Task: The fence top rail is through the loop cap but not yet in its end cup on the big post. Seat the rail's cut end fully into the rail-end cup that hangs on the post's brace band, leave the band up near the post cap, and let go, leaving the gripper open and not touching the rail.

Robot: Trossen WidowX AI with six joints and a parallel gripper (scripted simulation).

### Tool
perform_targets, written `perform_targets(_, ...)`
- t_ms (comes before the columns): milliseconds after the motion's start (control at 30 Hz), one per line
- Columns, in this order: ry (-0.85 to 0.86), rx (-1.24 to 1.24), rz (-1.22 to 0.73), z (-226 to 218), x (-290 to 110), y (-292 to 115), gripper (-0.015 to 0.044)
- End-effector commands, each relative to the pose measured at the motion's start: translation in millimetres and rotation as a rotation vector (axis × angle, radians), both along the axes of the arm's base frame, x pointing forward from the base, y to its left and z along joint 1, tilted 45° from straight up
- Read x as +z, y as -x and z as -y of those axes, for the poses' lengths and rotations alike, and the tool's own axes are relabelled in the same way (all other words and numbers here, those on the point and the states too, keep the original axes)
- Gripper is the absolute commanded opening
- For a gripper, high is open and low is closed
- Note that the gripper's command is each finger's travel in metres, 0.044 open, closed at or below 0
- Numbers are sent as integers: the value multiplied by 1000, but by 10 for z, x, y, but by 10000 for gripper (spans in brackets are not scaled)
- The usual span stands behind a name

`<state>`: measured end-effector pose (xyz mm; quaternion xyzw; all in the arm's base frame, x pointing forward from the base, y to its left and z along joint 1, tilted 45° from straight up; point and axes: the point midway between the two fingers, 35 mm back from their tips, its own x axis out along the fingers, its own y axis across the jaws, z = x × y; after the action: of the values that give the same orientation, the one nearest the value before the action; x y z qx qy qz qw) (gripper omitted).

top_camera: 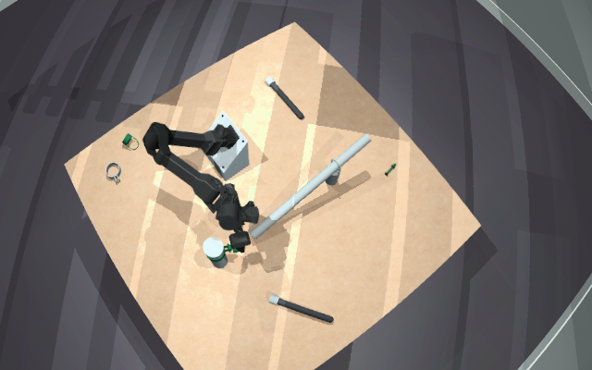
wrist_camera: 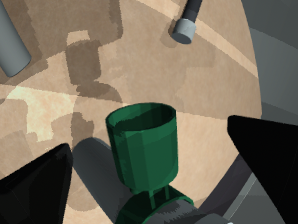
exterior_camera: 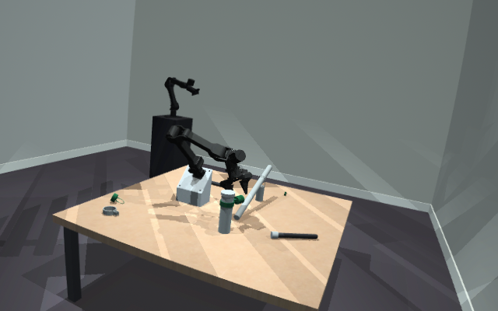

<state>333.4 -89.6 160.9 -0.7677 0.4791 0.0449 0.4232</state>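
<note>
The big grey post [top_camera: 215,252] [exterior_camera: 226,218] stands upright with a pale cap. A green brace band [exterior_camera: 226,203] sits just under the cap, and its green rail-end cup [top_camera: 228,247] [exterior_camera: 239,199] [wrist_camera: 143,143] is empty. The long grey rail [top_camera: 310,187] [exterior_camera: 253,190] [wrist_camera: 9,43] runs through the loop cap [top_camera: 338,171] on the small post [exterior_camera: 259,193]. It slopes down to its cut end [top_camera: 254,232] [exterior_camera: 236,217], which rests low beside the cup, outside it. My gripper [top_camera: 240,241] [exterior_camera: 239,186] [wrist_camera: 150,139] is open and empty, just above the cup, apart from the rail.
Two dark rods with grey tips lie on the table, one at the back [top_camera: 284,97] and one at the front [top_camera: 301,310] [exterior_camera: 293,235]. A grey ring clamp [top_camera: 113,171] [exterior_camera: 110,209], a spare green band [top_camera: 129,139] [exterior_camera: 115,197] and a green bolt [top_camera: 390,169] lie apart. My base block [top_camera: 228,154] [exterior_camera: 193,190] stands near the middle.
</note>
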Motion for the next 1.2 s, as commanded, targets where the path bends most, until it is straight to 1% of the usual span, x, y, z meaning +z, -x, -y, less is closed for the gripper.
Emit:
perform_targets(0,-1,2,-16,42,-74,-32,440)
perform_targets(900,6,3,-11,343,-258,-224,440)
perform_targets(1167,6,3,-11,343,-258,-224,230)
